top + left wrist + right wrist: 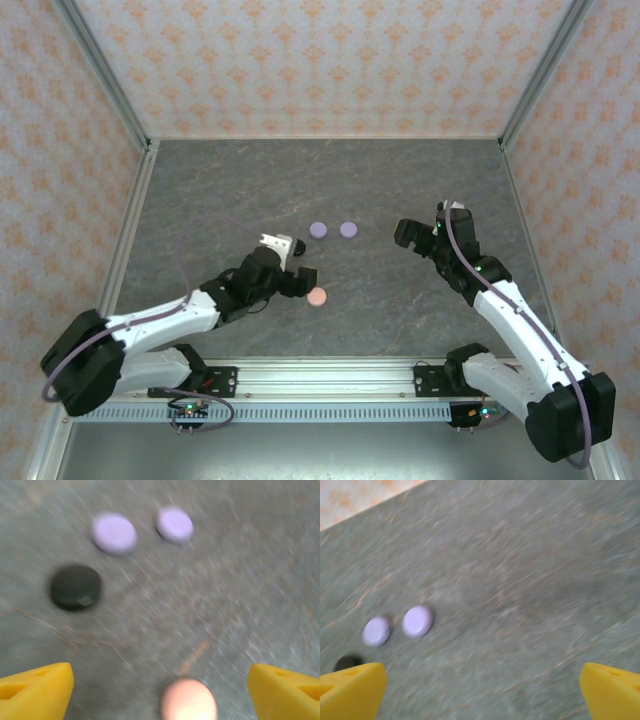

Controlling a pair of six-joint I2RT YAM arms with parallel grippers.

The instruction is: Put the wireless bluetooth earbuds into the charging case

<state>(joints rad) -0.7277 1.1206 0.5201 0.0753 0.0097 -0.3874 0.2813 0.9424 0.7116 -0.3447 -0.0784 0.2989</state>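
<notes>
we judge the task finished. the left gripper (160,682) is spread wide with nothing held. the pink case (189,700) lies on the table (420,180) right between its fingers (35,692), close in and slightly off-centre. ahead of it, to the left in its own view, sits the black case (75,586). further ahead lie the first lavender case (114,533) and, near it, the second lavender case (174,524). the right gripper (482,690) is also spread wide and empty over bare table, with the lavender pair well ahead on its left and the black case at the edge by its left finger. each case reads as a plain closed disc. whether any of the earbuds sits inside one we cannot tell, as the wrist pictures are blurred. as we read it, opening a case, fetching an earbud and seating it are all done.

the top view adds both arms at once, with the right one well apart from the cases. the left wrist view adds the black case whole, where from above it is hard to tell from the dark wrist beside it. it also places the pink case inside the jaw gap.
</notes>
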